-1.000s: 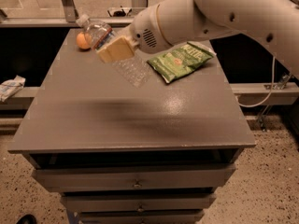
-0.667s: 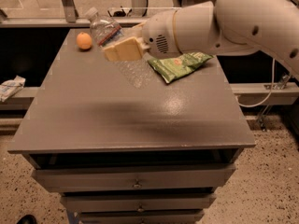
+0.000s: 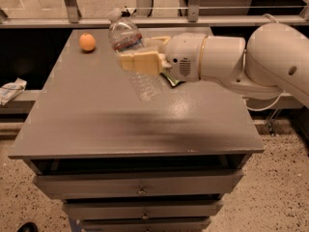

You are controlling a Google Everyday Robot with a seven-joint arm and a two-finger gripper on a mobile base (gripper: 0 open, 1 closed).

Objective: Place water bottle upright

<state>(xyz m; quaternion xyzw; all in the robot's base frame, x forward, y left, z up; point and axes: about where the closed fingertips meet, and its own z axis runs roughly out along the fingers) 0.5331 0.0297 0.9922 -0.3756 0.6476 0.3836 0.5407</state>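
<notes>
The water bottle (image 3: pixel 131 47) is a clear ribbed plastic bottle with a white cap and a red-blue label band near the neck. It is held in the air above the grey table (image 3: pixel 96 115), tilted, cap up and to the left, base down and to the right. My gripper (image 3: pixel 140 57) is shut on the bottle's middle, with the tan fingers (image 3: pixel 137 63) across its body. The white arm reaches in from the right.
An orange (image 3: pixel 87 42) lies at the table's far left corner. A green chip bag (image 3: pixel 172 79) is mostly hidden behind my wrist. Drawers sit under the tabletop. A white cloth (image 3: pixel 10 90) lies on a ledge at left.
The arm has swung slightly to the right across the table, still holding the bottle. The bottle has turned more upright, and the chip bag is now hidden behind the wrist.
</notes>
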